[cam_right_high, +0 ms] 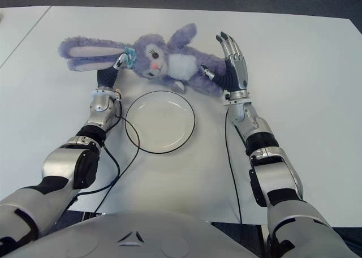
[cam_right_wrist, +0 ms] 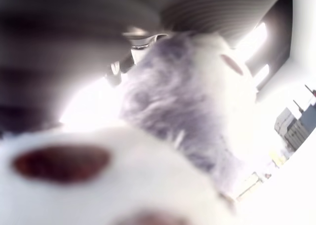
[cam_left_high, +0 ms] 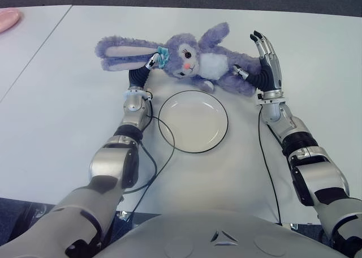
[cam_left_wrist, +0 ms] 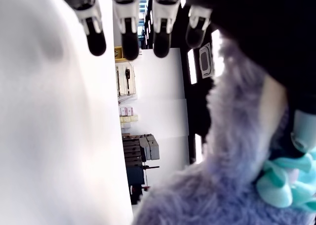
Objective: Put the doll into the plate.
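With my left hand (cam_left_high: 141,72) and right hand (cam_left_high: 266,63) open-fingered at either end of the doll (cam_left_high: 192,60), just beyond the plate (cam_left_high: 193,121), it may sag or slip free mid-lift.

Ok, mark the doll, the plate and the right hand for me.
doll (cam_left_high: 214,64): left eye view, on its white belly.
plate (cam_left_high: 193,121): left eye view, on its bare centre.
right hand (cam_left_high: 268,65): left eye view, on the back of the hand beside the doll's legs.
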